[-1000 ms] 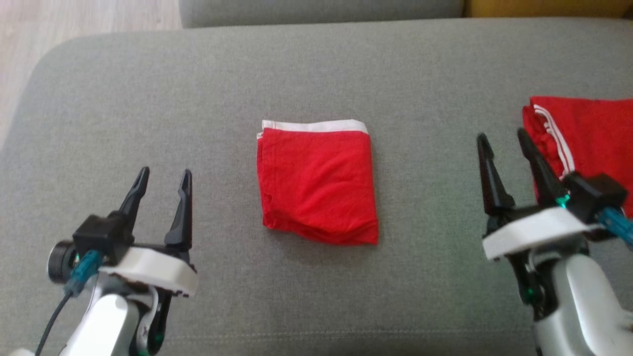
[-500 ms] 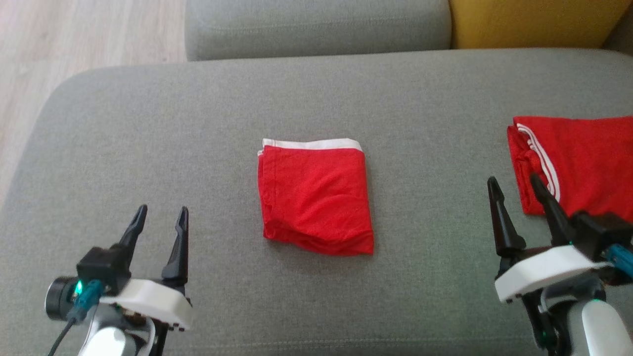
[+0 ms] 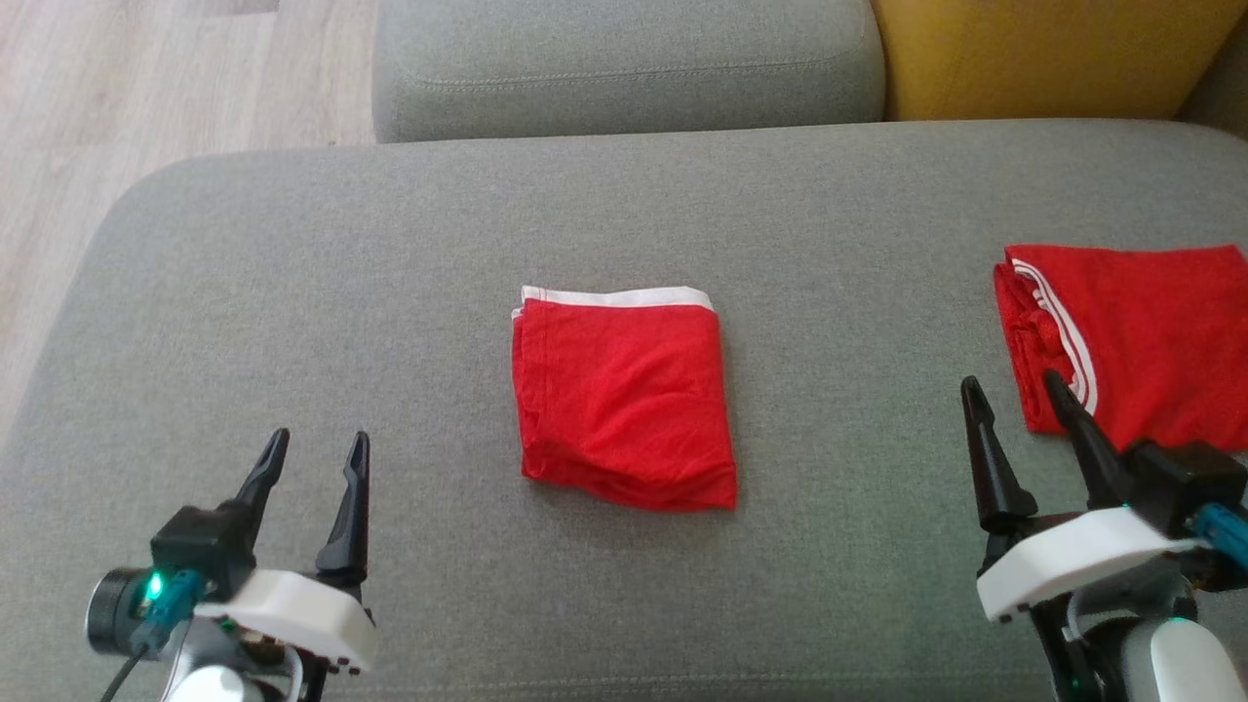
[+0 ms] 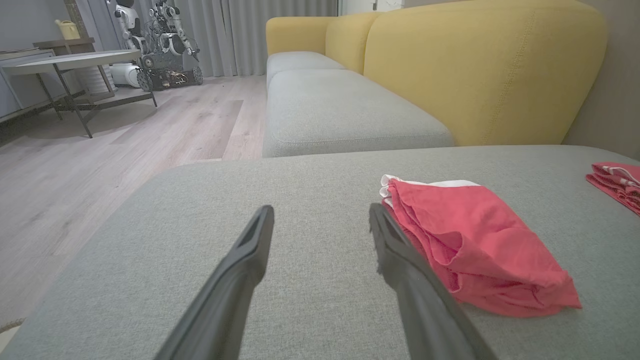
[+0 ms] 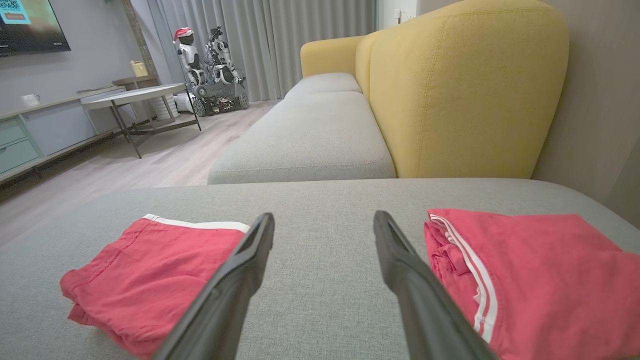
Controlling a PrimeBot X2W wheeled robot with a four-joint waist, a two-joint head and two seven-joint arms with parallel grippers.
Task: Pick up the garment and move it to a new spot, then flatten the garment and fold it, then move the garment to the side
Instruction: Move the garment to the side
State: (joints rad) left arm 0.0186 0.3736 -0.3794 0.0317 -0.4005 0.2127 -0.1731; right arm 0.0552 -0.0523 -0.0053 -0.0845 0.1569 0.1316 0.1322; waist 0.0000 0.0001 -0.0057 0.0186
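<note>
The square-folded red fabric garment (image 3: pixel 624 395), with a white band along its far edge, lies in the middle of the broad grey upholstered cushion (image 3: pixel 292 292), apart from both arms. The left gripper (image 3: pixel 319 437) hovers at the lower left with its two dark fingers spread and nothing between them. The right gripper (image 3: pixel 1009 380) hangs at the lower right, likewise parted and empty. Folding looks done, so the step in hand is judged to be carrying the garment to the side. To do it well, the near edge, where the layers look loose and slightly fanned, should be pinched through every layer, ideally by both grippers at opposite corners. The stack should then be lifted low and level so it does not fall open. Counted: two red garments, the second red garment with white stripes (image 3: pixel 1141 341) lying folded just beside the right gripper; two grippers; one cushion under the work.
</note>
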